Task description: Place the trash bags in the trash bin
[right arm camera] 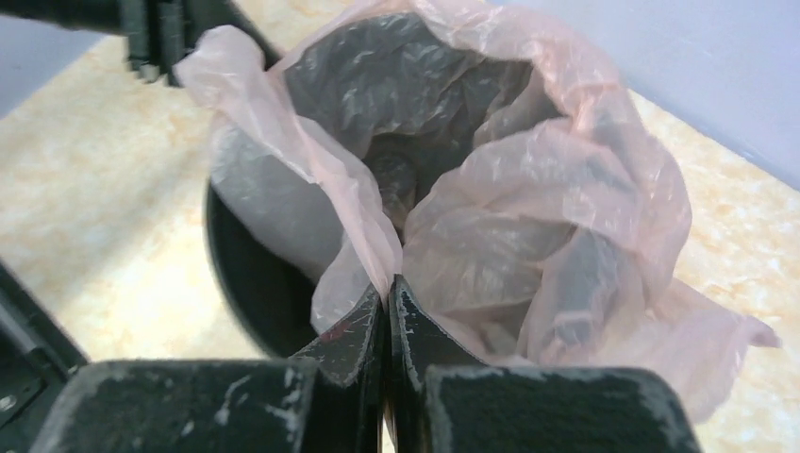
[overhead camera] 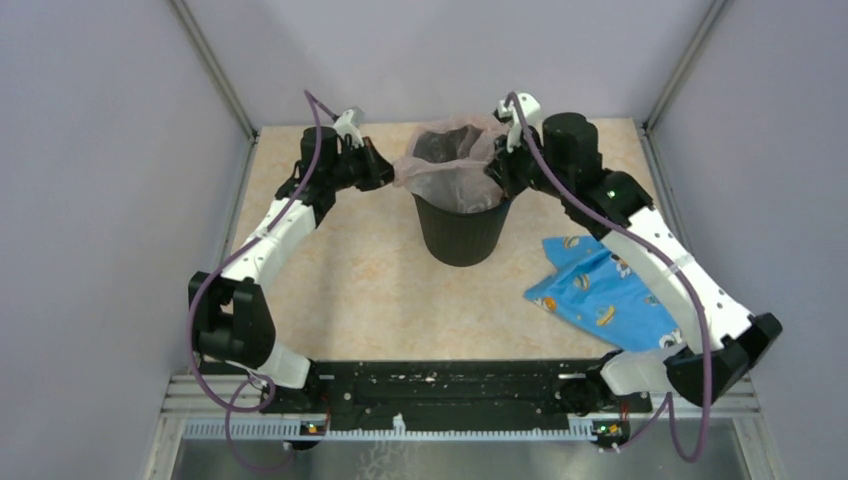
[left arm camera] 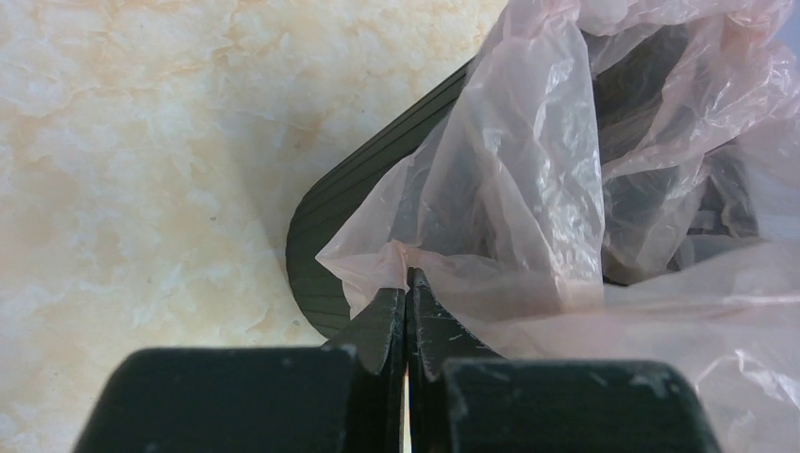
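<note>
A round black trash bin stands at the middle back of the table. A pale-pink translucent trash bag hangs open over its mouth, with much of the film down inside. My left gripper is shut on the bag's left edge, just outside the bin's rim. My right gripper is shut on the bag's right edge at the rim. In the right wrist view the bag's mouth gapes open above the bin, and the left gripper shows at the far side.
A blue printed cloth lies on the table to the right of the bin, under my right arm. Grey walls with metal posts close in the left, right and back sides. A black rail runs along the near edge.
</note>
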`<state>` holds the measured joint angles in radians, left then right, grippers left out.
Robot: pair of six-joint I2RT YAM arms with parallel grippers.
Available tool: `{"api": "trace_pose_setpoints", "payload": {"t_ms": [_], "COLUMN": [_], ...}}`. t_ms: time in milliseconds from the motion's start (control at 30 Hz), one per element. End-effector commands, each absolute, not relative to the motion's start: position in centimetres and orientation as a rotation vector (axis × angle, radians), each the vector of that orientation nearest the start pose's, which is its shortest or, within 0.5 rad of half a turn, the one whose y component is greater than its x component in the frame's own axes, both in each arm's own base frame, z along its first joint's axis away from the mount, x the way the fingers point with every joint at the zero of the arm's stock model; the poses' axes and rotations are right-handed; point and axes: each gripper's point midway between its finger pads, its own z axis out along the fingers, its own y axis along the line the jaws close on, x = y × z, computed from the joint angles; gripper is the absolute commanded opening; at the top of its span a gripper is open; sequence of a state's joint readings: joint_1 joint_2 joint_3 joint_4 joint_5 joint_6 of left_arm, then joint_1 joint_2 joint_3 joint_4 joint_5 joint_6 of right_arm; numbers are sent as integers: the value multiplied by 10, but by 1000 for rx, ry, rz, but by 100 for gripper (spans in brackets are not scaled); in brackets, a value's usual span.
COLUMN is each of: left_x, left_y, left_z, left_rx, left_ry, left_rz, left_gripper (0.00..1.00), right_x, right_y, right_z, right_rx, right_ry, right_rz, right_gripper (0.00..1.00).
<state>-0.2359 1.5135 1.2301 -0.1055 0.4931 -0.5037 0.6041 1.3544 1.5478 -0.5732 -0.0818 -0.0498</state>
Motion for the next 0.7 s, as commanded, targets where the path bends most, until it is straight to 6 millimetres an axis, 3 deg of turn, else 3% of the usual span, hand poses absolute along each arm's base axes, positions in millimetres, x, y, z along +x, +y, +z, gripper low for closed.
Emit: {"api": "trace_pose_setpoints", "payload": {"t_ms": [0,267,667], "left_x": [404,394,385], "left_y": [-203,-205,-198], "left_z": [276,280,269], "left_rx": [111,119,159], "left_ry": [1952,1934,1937], "left_rz": [-988,-1018,-967], "left_gripper": [0,0,0], "right_x": [297,263,246], "right_y": [251,247,240], "right_z": [364,338,293], "right_rx": [-710,-719,-726], "right_ry": [1763,1811,1890], "right_rz": [595,707,731], "right_gripper": [0,0,0]}}
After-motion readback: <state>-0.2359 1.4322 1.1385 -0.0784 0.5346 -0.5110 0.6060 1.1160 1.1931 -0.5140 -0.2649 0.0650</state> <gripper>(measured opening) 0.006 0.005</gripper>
